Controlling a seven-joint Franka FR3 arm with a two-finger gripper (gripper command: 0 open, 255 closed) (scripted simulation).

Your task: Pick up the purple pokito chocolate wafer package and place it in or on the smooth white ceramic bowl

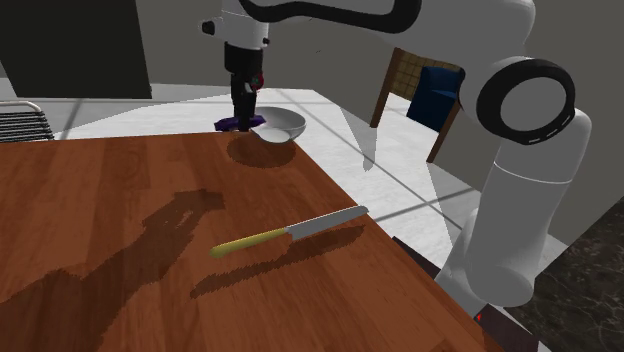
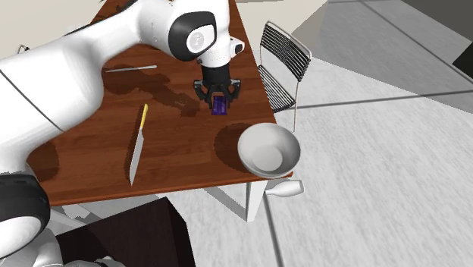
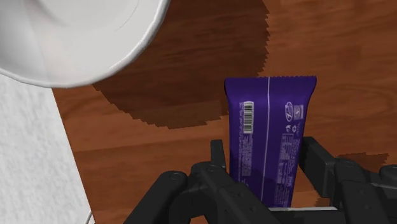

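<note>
Shoulder view: at the far corner of the reddish-brown wooden table (image 1: pixel 120 220), all-black two-finger gripper (image 1: pixel 243 118) pointing down, clamped on a glossy purple wafer wrapper (image 1: pixel 230 124), just beside a smooth white round bowl (image 1: pixel 280 126). Merely a purple sliver of wrapper here, print unreadable. Nearer the stand, a yellow-handled, silver-bladed knife (image 1: pixel 290 232) lying flat.

Second exterior view: wrapper (image 2: pixel 219 105) flat between the fingers, over the wood, near the bowl (image 2: pixel 269 149) at the table's corner; hard to judge whether clear of the tabletop. Black wire chair (image 2: pixel 282 67) past the table edge.

Wrist view: wrapper (image 3: pixel 273 108) flat and rectangular, crimped end, white barcode, small white print, thin white line down its length, pinched between both fingers (image 3: pixel 219 162); near end hidden behind the gripper. Bowl (image 3: pixel 70 38) cut off by the frame edge
</note>
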